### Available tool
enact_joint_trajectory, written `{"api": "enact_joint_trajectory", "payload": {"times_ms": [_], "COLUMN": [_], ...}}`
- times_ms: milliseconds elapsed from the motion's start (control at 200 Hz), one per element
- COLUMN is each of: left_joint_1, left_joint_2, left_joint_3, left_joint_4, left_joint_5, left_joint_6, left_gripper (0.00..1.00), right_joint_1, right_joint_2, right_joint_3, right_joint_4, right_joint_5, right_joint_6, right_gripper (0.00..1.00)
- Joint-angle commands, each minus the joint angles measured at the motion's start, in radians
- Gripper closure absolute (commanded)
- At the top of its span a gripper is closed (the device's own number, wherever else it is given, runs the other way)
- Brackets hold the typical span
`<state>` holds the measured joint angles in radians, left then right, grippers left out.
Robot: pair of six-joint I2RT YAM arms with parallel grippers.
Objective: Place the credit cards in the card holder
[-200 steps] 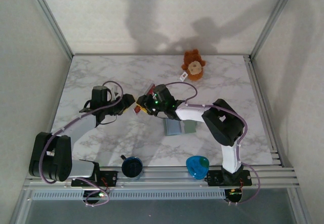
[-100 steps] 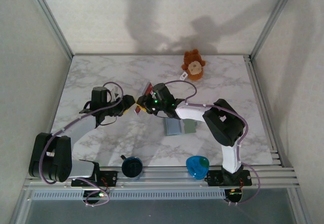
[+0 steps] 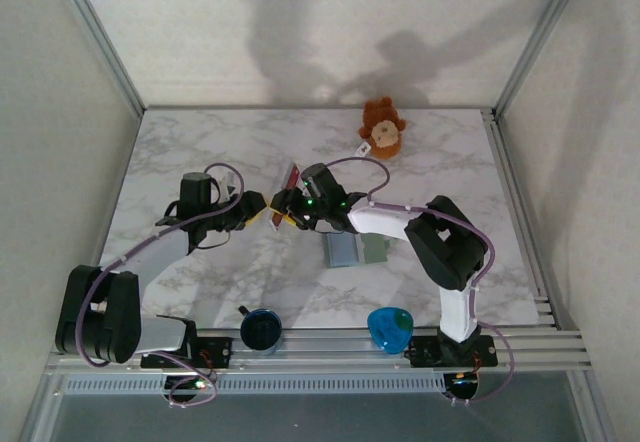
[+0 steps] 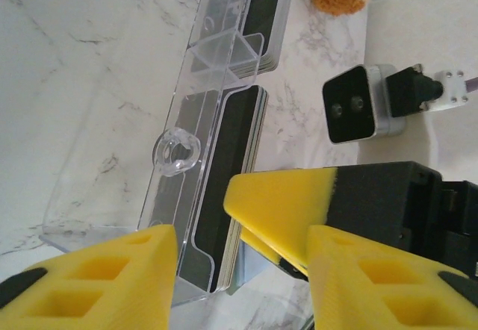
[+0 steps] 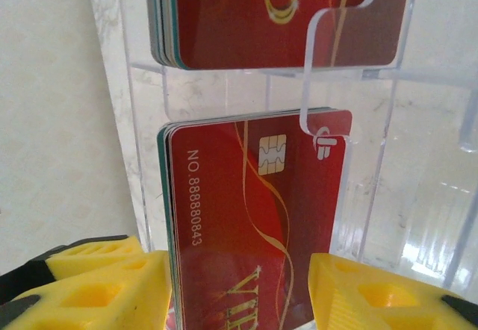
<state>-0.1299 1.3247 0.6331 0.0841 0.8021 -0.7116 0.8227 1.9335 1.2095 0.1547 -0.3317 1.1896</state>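
Meeting almost tip to tip in the top view, the left gripper [image 3: 264,212] and right gripper [image 3: 286,214] are crowding the clear stand [image 3: 292,176], jaws too small to read. The card holder [image 3: 356,251] is upright between the two grippers. In the left wrist view, the left gripper is standing spread, fingers cut by the frame, the right one's yellow finger between them. In the right wrist view, the right gripper is standing spread, flanking the credit cards [image 5: 254,218] racked ahead; contact is unclear.
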Motion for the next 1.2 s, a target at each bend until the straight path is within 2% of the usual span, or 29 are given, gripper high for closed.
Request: {"api": "enact_joint_trajectory", "payload": {"times_ms": [0,240,516,591,786,881,1016,1196], "left_joint_1": [-0.008,-0.008,-0.001,0.008,0.048,0.062,0.064,0.064], "left_joint_2": [0.007,0.021,0.003,-0.012,-0.061,-0.071,-0.052,-0.057], "left_joint_3": [-0.029,-0.042,-0.038,-0.045,-0.056,-0.067,-0.096,-0.093], "left_joint_4": [-0.009,0.001,-0.012,-0.011,-0.030,-0.042,-0.004,-0.019], "left_joint_5": [0.054,0.052,0.017,-0.020,-0.101,-0.123,-0.060,-0.038], "left_joint_6": [-0.008,-0.013,-0.018,-0.031,-0.054,-0.037,-0.042,-0.007], "left_gripper": [0.57,0.62,0.58,0.53,0.53,0.58,0.62,0.61], "right_joint_1": [-0.001,-0.002,-0.013,-0.016,-0.016,-0.017,-0.018,-0.018], "right_joint_2": [0.004,0.003,-0.014,-0.011,-0.009,-0.007,0.004,0.025], "right_joint_3": [0.057,0.067,0.060,0.070,0.079,0.079,0.083,0.095], "right_joint_4": [0.022,0.035,0.072,0.077,0.077,0.077,0.073,0.074], "right_joint_5": [-0.028,-0.051,-0.073,-0.088,-0.098,-0.103,-0.110,-0.127], "right_joint_6": [0.002,0.004,0.011,0.011,0.009,0.008,0.005,0.008], "right_gripper": [0.48,0.49,0.49,0.49,0.50,0.52,0.57,0.67]}}
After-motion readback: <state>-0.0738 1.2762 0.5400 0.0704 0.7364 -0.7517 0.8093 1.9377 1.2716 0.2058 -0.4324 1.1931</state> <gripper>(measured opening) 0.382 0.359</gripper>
